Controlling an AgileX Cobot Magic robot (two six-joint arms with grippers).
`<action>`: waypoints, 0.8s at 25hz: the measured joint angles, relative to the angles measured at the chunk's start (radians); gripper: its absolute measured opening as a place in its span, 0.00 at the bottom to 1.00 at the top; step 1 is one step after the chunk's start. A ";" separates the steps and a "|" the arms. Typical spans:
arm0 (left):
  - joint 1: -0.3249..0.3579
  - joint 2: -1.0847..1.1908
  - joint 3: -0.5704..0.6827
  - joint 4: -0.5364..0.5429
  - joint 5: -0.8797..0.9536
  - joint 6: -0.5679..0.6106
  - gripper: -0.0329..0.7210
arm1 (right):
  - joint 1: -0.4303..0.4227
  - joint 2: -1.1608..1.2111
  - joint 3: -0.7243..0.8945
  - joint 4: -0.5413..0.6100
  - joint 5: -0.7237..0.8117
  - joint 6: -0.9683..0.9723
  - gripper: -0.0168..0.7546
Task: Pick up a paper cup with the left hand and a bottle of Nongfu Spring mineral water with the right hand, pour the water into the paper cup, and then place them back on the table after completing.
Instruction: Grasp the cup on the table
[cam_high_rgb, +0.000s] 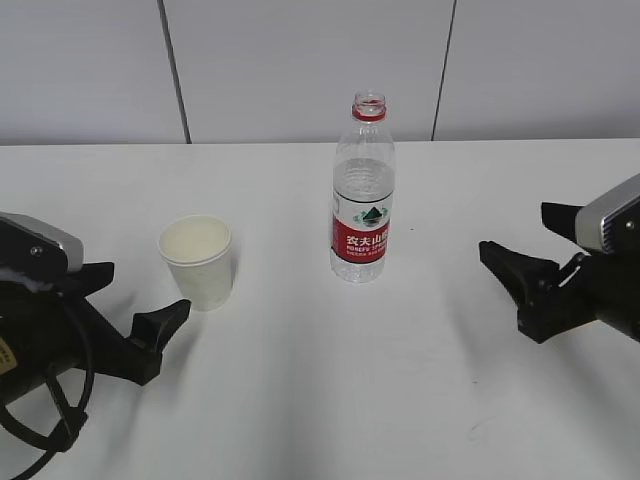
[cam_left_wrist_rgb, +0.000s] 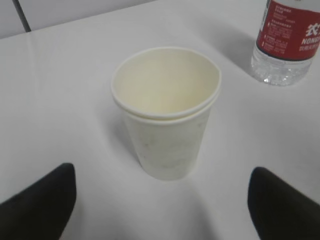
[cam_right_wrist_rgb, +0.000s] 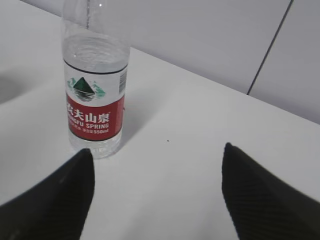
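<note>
We saw a white paper cup (cam_left_wrist_rgb: 167, 112) standing upright on the white table (cam_left_wrist_rgb: 65, 100), at the middle of the left wrist view. Its rim showed a double edge, as if one cup sat nested inside another, and we could see nothing inside. The two black fingertips (cam_left_wrist_rgb: 37, 207) of the left hand (cam_left_wrist_rgb: 160, 210) sat at the near corners, spread wide to either side of the cup and clear of it. At the far right stood the bottle (cam_left_wrist_rgb: 287, 42), well apart from the cup, only its red-labelled lower part showing
</note>
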 joint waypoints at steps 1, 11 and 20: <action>0.000 0.012 -0.001 0.000 -0.024 0.000 0.89 | 0.000 0.010 0.000 -0.012 -0.012 0.014 0.78; 0.000 0.140 -0.111 0.020 -0.078 0.000 0.90 | 0.000 0.041 0.000 -0.030 -0.047 0.039 0.78; 0.000 0.229 -0.215 0.052 -0.077 -0.021 0.89 | 0.000 0.041 0.000 -0.036 -0.049 0.041 0.78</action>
